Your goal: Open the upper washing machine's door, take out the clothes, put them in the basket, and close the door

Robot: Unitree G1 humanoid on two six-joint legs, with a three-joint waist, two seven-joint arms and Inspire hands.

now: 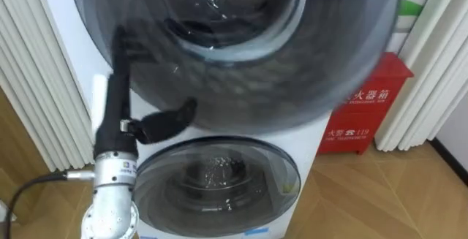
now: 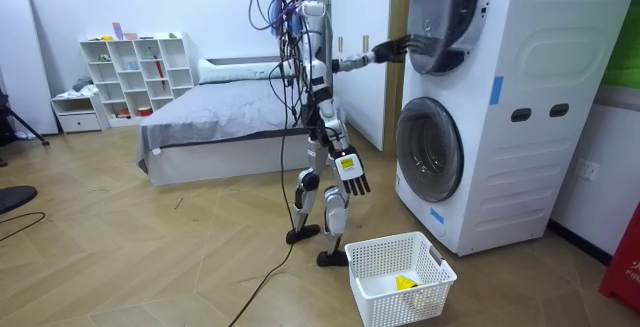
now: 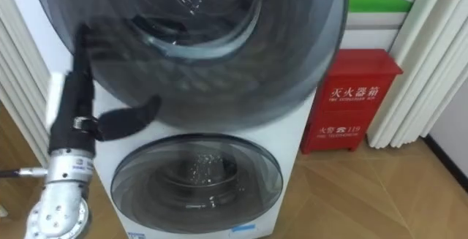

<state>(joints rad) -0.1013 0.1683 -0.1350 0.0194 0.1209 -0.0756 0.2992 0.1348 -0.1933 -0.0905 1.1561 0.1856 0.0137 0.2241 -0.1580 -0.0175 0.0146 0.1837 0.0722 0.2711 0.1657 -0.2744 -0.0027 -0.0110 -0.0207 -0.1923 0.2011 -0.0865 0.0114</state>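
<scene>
Robot stands on wood floor facing stacked washing machines at room view's right. Left arm raised, left hand at edge of upper door (dark, round, swung partway out). Right hand hangs by thigh, fingers relaxed. White basket by feet, yellow item inside. Bed, white shelf behind.
</scene>
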